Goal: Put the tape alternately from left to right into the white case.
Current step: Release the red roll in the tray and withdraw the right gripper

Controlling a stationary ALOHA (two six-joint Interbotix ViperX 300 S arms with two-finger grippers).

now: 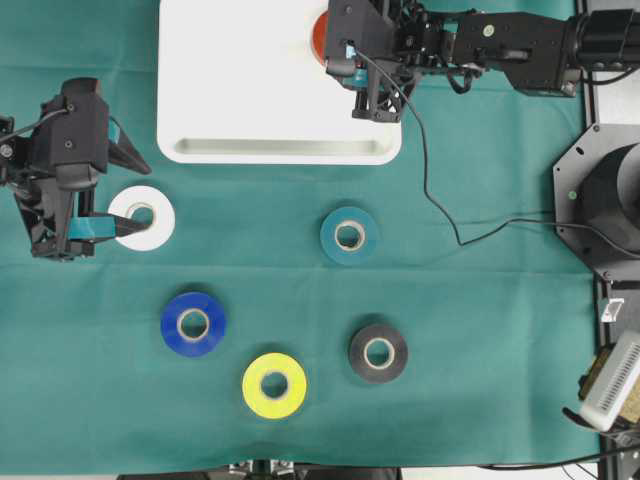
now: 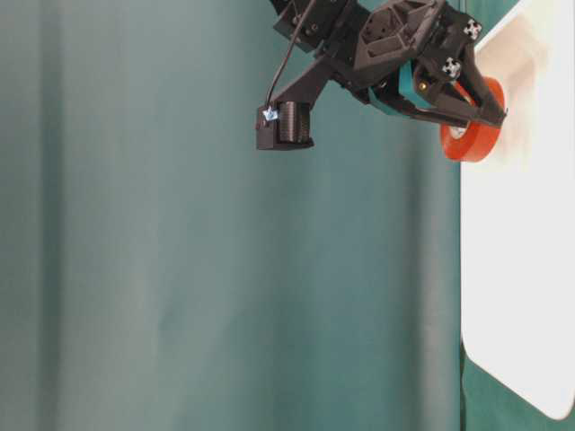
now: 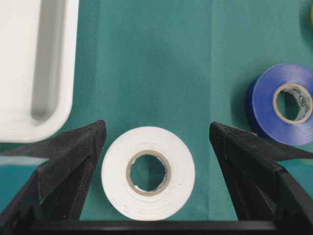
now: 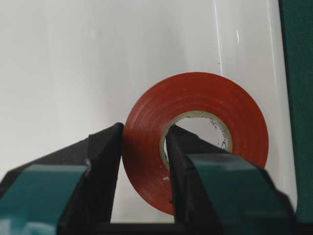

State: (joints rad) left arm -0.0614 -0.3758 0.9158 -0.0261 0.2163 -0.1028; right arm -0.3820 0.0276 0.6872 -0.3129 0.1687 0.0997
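Right claw (image 4: 144,161) is pinching the red roll's (image 4: 195,142) wall over the white tray (image 1: 230,80), upper right. Left claw (image 3: 156,142) is sitting spread around the white roll (image 3: 148,172). The red roll risks snagging on the inner finger during release.

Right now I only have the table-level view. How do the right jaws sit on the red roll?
Observer: In the right wrist view the right gripper straddles the wall of the red roll. One jaw is through the core and the other is against the outer edge, with the white case behind it.
Operator: I can't see the left arm here. Where is it?
Observer: The left gripper has its jaws wide open on either side of the white roll. That roll lies flat on the cloth, and there are gaps on both sides.
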